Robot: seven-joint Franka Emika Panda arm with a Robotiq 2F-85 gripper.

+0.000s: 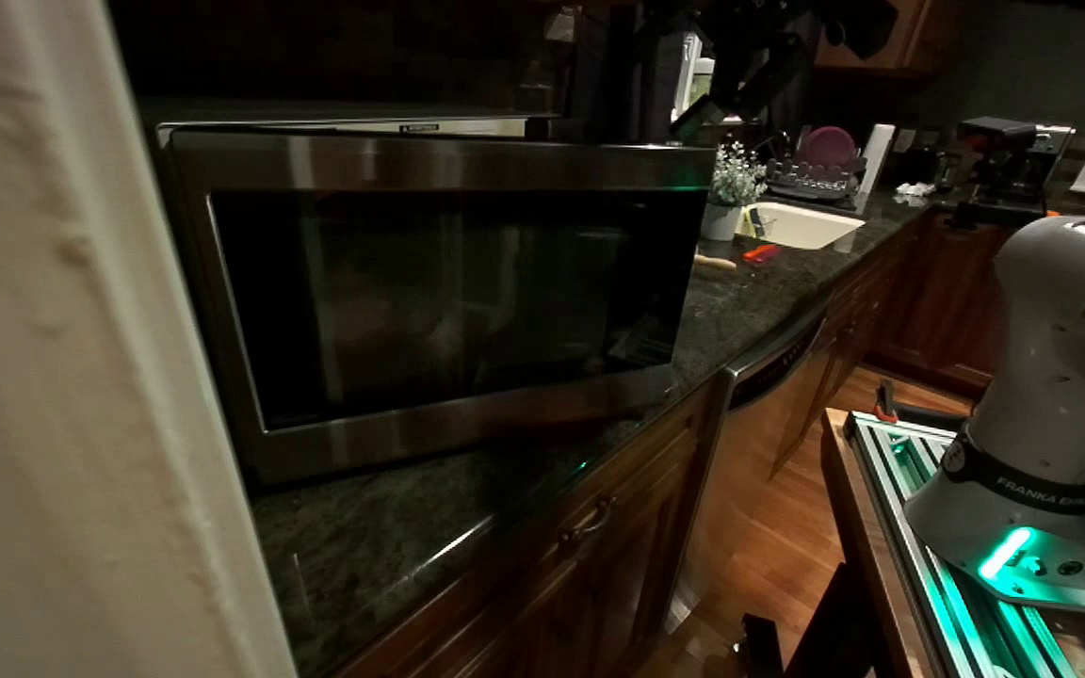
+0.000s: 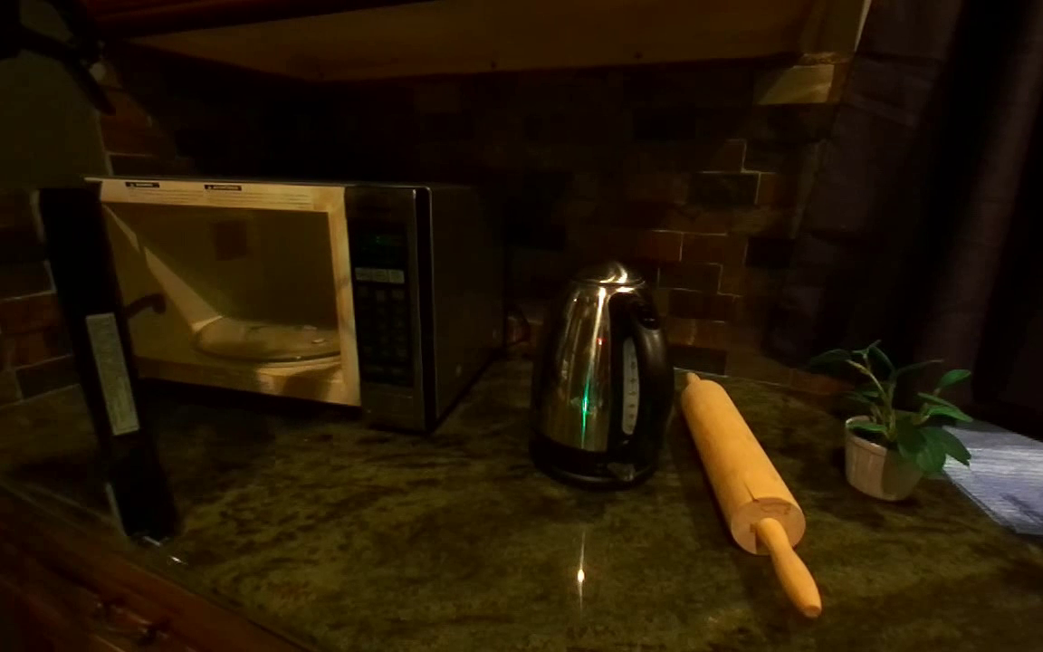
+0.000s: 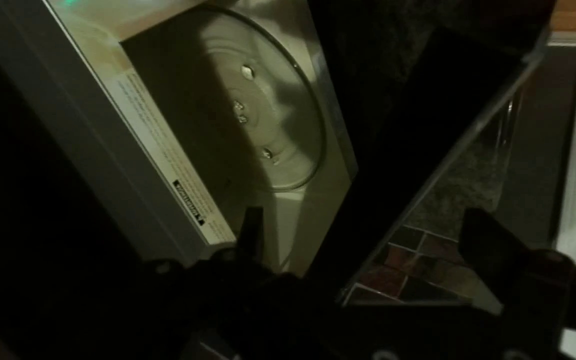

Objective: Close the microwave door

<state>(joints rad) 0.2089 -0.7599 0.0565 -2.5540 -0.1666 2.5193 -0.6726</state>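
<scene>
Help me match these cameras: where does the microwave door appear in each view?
In an exterior view: door large, left of centre, its front showing.
In an exterior view: door at far left, nearly edge-on.
Wrist view: door a dark band slanting from upper right towards bottom centre.
Shared landmark: the microwave; its pale rim shows in all three.

The microwave door [image 1: 453, 297] is showing black between brownish-grey steel bands [image 1: 467, 166], and the pincer [image 3: 364, 212] is looking black. The tabletop [image 2: 449, 543] is showing mottled green, the kettle [image 2: 578, 380] is gleaming silver and black, and the rolling pin [image 2: 739, 462] is showing tan.
</scene>
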